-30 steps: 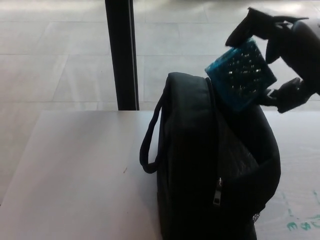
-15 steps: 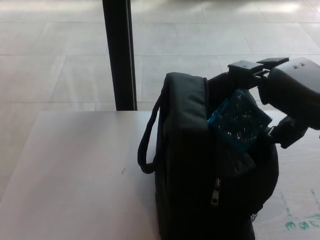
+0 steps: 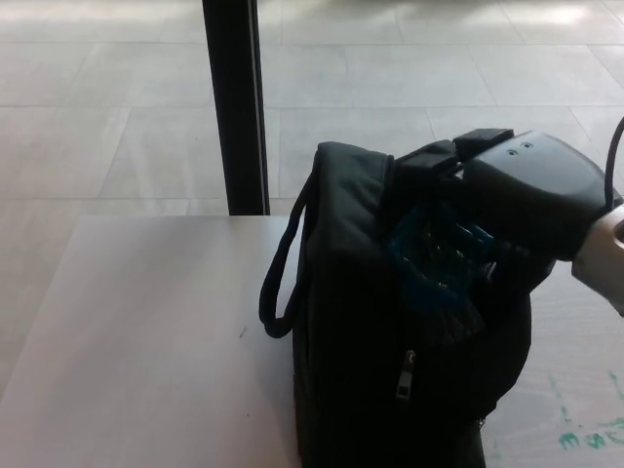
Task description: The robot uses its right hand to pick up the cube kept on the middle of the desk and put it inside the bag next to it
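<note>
Pale floor tiles lie behind the white desk (image 3: 146, 331), where a black bag (image 3: 361, 322) stands. Reaching in from the right, the right hand (image 3: 507, 210) is pushed into its open top, fingers clasping the blue cube (image 3: 434, 258), half sunk inside.

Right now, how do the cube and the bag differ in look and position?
The cube is blue-teal with a dotted face; the bag is plain black. The cube is small and sits low in the bag's open top under the right hand; the bag is large and stands upright on the desk. Both are partly in shadow.
</note>
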Robot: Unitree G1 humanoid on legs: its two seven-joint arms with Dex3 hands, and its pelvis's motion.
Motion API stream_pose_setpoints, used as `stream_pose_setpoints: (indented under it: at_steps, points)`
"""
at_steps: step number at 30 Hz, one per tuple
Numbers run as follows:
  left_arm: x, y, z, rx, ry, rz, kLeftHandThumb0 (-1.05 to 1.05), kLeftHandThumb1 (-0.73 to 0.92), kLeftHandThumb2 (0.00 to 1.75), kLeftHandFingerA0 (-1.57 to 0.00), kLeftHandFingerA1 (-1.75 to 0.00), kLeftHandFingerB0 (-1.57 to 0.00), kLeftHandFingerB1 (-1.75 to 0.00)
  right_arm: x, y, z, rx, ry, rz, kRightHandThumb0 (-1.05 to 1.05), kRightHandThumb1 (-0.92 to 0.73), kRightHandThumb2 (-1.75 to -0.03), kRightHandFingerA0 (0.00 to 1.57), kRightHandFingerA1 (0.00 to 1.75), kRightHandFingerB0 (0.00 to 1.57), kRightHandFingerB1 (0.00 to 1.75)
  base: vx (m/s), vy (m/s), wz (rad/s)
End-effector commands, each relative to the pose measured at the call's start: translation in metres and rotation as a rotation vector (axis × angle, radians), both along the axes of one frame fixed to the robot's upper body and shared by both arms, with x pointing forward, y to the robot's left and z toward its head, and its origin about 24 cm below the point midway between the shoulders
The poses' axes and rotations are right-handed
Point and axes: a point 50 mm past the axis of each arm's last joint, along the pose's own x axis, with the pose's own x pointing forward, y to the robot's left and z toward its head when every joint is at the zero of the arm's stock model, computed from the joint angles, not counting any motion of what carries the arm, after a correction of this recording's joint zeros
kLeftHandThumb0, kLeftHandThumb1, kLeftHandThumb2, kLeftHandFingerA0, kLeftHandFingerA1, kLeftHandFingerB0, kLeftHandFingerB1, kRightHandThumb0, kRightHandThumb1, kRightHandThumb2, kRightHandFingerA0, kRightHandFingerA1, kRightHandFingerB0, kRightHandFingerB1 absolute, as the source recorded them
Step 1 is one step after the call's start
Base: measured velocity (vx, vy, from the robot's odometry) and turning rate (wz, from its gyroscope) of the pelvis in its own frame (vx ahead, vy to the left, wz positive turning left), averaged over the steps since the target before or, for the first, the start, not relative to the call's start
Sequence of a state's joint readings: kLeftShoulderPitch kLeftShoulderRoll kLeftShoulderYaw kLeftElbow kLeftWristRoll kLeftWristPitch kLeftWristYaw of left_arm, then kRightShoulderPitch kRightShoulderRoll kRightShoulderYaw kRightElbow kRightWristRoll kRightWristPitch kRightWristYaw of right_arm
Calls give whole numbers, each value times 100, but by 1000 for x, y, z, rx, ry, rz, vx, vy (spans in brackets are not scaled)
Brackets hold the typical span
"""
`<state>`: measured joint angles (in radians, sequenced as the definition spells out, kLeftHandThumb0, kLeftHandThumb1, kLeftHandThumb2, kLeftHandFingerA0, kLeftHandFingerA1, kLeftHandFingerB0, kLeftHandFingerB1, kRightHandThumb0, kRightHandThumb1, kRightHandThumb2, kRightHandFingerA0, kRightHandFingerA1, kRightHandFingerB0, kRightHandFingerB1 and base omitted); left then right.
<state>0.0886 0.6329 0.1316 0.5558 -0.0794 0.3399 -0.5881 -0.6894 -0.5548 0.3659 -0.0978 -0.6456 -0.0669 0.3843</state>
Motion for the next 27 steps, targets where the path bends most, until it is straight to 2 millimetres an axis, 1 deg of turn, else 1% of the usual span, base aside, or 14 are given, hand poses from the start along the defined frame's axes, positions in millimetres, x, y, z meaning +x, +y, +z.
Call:
stream_pose_setpoints:
  at_steps: [1,2,3,4,7,8,18,19,20,21,22,23,24,27]
  points:
    - [-1,8,3,26,2,18,-54,50,90,-34,-60,-41,-59,2,-11,11,-228,111,-205,-86,-53,-84,0,13,0,0,0,0,0]
    - [-2,8,3,25,2,20,-54,50,90,-34,-60,-41,-59,2,-11,12,-229,114,-205,-86,-53,-84,0,13,0,0,0,0,0]
    - [-3,9,3,22,-2,25,-49,65,59,-40,-54,-47,-47,3,-11,13,-235,111,-205,-86,-54,-87,0,16,0,2,0,0,0]
    - [-3,8,3,18,-4,23,-55,50,89,-33,-60,-42,-59,3,-12,15,-252,109,-208,-90,-56,-89,0,18,0,0,0,0,0]
    - [-4,8,4,14,-7,8,-52,49,90,-30,-59,-43,-60,2,-15,21,-297,88,-218,-92,-56,-92,0,18,0,0,0,0,0]
    - [-4,8,4,13,-7,12,-49,65,58,-37,-52,-47,-46,1,-16,22,-303,87,-220,-90,-56,-93,0,18,0,0,0,0,0]
    - [-5,8,4,9,-8,-1,-51,64,58,-36,-52,-48,-46,-3,-23,38,-346,101,-254,-88,-50,-85,0,14,0,0,0,0,0]
    - [-4,8,5,29,-4,-9,-51,64,58,-38,-51,-49,-46,-3,-25,47,-323,112,-268,-77,-41,-73,0,0,9,16,0,0,0]
    - [-4,8,5,26,-4,-6,-53,49,90,-31,-58,-43,-60,-2,-28,51,-276,118,-268,-85,-48,-83,0,5,11,35,0,0,0]
    - [-4,8,5,24,1,21,-52,48,89,-30,-58,-43,-60,-3,-34,62,-184,104,-270,-71,-43,-84,1,24,15,45,0,0,0]
    - [-4,8,5,23,3,27,-53,48,87,-30,-57,-42,-59,-3,-36,64,-166,106,-271,-78,-49,-85,8,24,16,45,0,0,0]
    - [-3,8,4,19,1,39,-53,47,87,-31,-58,-41,-59,-5,-42,74,-91,113,-283,-67,-62,-59,4,34,22,35,0,0,0]
    - [-2,8,4,9,-4,46,-49,63,58,-35,-54,-46,-48,-7,-46,78,-47,107,-286,-76,-51,-87,3,39,17,47,0,0,0]
    - [-3,7,4,-15,-3,54,-47,63,58,-34,-54,-47,-48,-16,-65,94,147,52,-289,-68,-50,-84,8,48,24,44,0,0,0]
